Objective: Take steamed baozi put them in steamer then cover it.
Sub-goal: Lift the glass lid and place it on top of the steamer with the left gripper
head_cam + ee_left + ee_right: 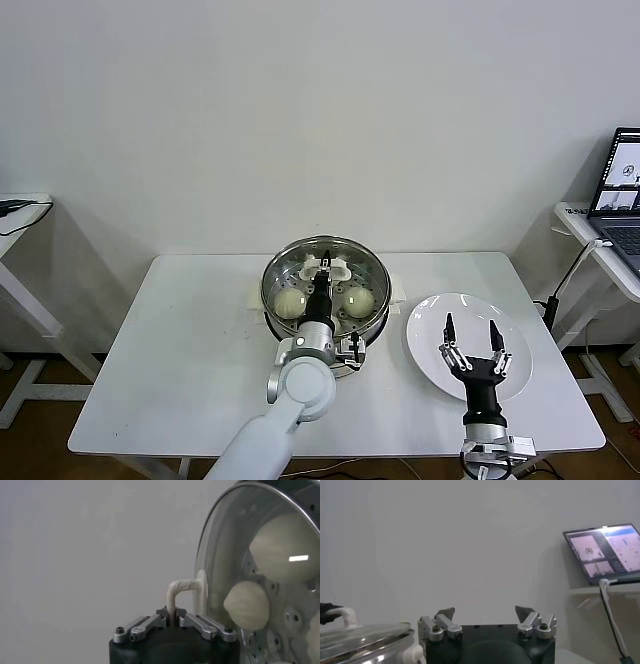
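One white table (200,330) carries every item in the work area. The steamer (272,283), a round stainless-steel pot, stands at the table's centre. The cover (345,252), a clear glass lid with a metal rim, sits on top of the steamer and spans its full opening. A flat white plate (425,345) lies just beside the steamer on the robot's right. Three steamed baozi (290,301) are visible through the glass in the head view, one on each side of the lid's white handle (176,591) and one partly hidden behind the left gripper; the left wrist view shows pleated buns resting on the perforated tray. The left gripper (322,272) reaches over the steamer, and its fingers are clamped on the handle. The right gripper (470,338) hovers above the plate with its fingers spread wide and nothing between them.
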### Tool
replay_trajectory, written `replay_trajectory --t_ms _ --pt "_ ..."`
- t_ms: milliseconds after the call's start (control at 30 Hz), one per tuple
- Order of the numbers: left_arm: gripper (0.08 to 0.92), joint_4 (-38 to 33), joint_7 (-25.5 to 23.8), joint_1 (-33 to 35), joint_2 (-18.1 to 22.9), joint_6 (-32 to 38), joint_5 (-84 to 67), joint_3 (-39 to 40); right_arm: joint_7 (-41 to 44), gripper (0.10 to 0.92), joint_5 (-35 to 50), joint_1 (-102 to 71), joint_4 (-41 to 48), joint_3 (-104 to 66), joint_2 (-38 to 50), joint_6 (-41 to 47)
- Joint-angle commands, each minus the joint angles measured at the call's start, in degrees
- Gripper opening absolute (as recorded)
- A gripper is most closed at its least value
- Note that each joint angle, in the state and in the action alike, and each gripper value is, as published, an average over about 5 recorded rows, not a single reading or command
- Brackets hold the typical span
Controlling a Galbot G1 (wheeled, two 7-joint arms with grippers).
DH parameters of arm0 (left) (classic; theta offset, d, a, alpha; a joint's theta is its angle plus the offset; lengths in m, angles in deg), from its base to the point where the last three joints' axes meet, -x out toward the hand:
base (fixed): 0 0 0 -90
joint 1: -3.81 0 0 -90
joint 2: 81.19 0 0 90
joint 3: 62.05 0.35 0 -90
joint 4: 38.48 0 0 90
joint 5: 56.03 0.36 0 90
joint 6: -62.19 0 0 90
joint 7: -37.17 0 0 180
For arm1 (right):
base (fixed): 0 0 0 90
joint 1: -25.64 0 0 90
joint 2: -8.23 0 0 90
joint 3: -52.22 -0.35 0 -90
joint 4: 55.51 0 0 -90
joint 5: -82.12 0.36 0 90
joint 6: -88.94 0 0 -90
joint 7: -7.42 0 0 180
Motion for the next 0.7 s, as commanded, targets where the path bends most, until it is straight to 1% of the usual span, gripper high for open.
replay_trajectory --t_ms 33,433,600,700 --pt "0.187 0.7 0.1 0.1 0.0 0.4 0.0 -0.1 0.0 0.823 -0.1 0.1 0.1 0.0 0.0 -0.1" --pt "0.187 1.0 0.2 0.6 -0.1 0.9 -0.1 -0.5 0.1 0.823 -0.3 0.3 0.6 0.2 0.1 -0.3" --pt "0.188 -1.2 -0.1 1.8 -0.8 1.3 -0.2 -0.3 0.1 0.823 -0.5 0.4 0.8 0.5 0.1 -0.3" --pt "0.221 -3.1 0.0 3.0 -1.6 1.3 -0.2 0.0 0.1 0.823 -0.5 0.5 1.0 0.6 0.1 -0.3"
